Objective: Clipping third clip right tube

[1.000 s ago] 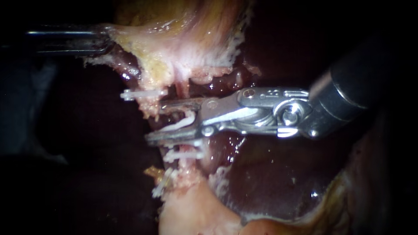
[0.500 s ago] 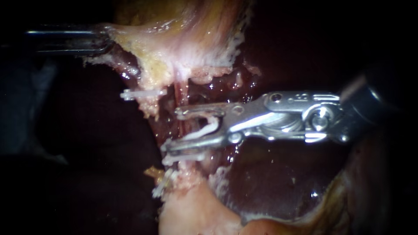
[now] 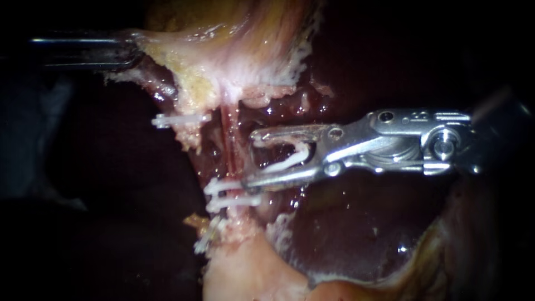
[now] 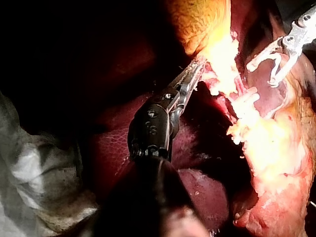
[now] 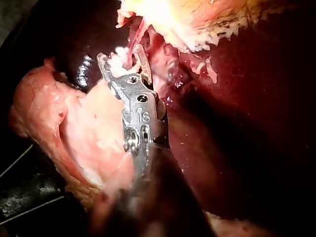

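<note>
Left instrument's slim dark hand [image 4: 196, 69] is clamping the pale yellow-pink flap of tissue [image 3: 223, 67]. Below it, the thin pink tube [image 3: 229, 142] is running down to two white plastic clips [image 3: 225, 192] closed across it. Right instrument's silver hand [image 3: 252, 160] is standing wide, its jaws cradling an open white clip [image 3: 287, 159], tips just beside the tube, not around it. Placement looks in hand; next, the jaws must straddle the tube above those clips, then close.
</note>
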`<action>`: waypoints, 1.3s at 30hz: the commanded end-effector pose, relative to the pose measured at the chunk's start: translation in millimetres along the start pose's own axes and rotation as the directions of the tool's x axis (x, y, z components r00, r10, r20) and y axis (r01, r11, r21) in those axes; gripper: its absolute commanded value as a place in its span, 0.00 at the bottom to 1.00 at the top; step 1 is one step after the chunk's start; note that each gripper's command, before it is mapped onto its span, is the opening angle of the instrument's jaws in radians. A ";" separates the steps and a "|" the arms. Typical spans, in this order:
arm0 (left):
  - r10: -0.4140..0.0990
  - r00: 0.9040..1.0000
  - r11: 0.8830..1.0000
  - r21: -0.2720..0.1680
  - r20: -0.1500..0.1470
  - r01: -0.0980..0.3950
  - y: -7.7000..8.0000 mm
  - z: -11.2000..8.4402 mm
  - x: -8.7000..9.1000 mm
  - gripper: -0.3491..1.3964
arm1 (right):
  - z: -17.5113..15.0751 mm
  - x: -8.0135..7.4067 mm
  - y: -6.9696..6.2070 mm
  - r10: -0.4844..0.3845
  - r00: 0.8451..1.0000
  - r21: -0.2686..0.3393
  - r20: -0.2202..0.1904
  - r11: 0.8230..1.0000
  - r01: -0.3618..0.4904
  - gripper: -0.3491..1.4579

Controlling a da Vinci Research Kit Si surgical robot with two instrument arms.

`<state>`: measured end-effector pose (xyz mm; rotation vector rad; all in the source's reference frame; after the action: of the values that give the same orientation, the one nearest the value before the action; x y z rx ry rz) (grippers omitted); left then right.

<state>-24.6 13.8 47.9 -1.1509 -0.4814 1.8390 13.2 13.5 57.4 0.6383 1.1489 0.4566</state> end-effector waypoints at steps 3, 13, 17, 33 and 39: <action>0.000 1.000 1.000 0.000 0.000 0.000 0.0 0.0 0.0 0.00 | 0.1 -0.3 0.6 0.001 1.000 -0.006 -0.001 1.000 -0.001 0.46; 0.000 1.000 1.000 0.000 0.000 0.000 0.1 0.0 0.0 0.00 | 1.9 -1.4 2.7 -0.003 1.000 -0.025 -0.008 1.000 0.003 0.47; 0.000 1.000 1.000 0.000 0.000 0.000 0.1 0.0 0.0 0.00 | 3.0 -1.9 3.6 -0.006 1.000 -0.020 -0.010 1.000 0.006 0.47; 0.000 1.000 1.000 0.000 0.000 0.000 0.0 0.0 0.0 0.00 | 7.9 -2.4 4.4 -0.008 0.998 0.030 -0.064 1.000 0.010 0.47; 0.000 1.000 1.000 0.000 0.000 0.000 0.1 0.0 0.0 0.00 | 9.7 -3.0 4.4 -0.006 0.996 0.059 -0.088 0.998 0.011 0.47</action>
<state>-24.6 13.7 47.9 -1.1513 -0.4808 1.8391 21.4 12.6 65.0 0.6718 1.2518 0.4489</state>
